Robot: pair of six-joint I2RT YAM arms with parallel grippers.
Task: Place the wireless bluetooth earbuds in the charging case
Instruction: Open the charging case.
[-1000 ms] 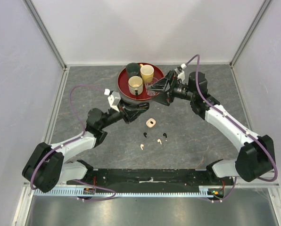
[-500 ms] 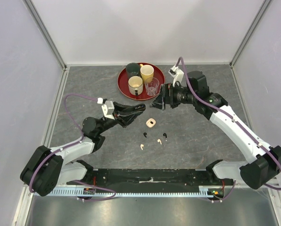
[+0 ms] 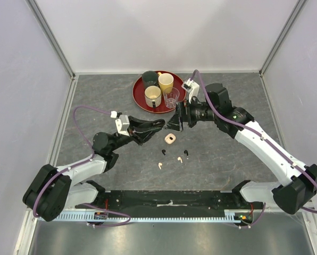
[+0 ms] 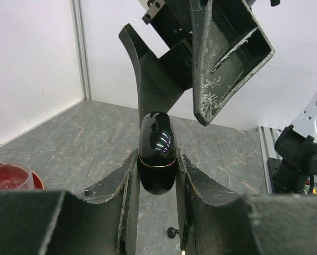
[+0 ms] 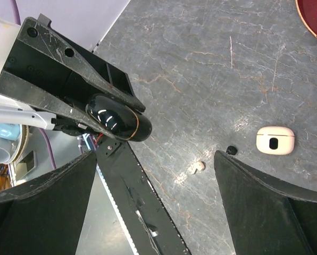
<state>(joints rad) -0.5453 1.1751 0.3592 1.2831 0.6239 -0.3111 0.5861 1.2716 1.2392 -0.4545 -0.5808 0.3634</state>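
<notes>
My left gripper [image 3: 158, 124] is shut on a closed glossy black charging case [image 4: 157, 151] with a thin gold seam, held above the table. The case also shows in the right wrist view [image 5: 116, 124]. My right gripper [image 3: 173, 121] is open and empty, its fingers [image 4: 227, 53] just beyond the case, not touching it. On the table lie two black earbuds [image 3: 163, 152] [image 3: 186, 153], two cream-white earbuds [image 3: 160, 165] [image 3: 178, 159] and a cream-white case [image 3: 170, 138]. The right wrist view shows that case [image 5: 275, 140], a black earbud [image 5: 231, 150] and a white earbud [image 5: 199, 167].
A red round tray [image 3: 139, 101] at the back holds a dark green cup [image 3: 149, 78], a yellow cup [image 3: 165, 81], a cream cup [image 3: 152, 94] and a clear glass [image 3: 172, 98]. Walls close the table on the left, back and right.
My right gripper has moved a little toward me from beside the tray to just in front of my left gripper. My left arm drew back a little early on and then stayed still.
</notes>
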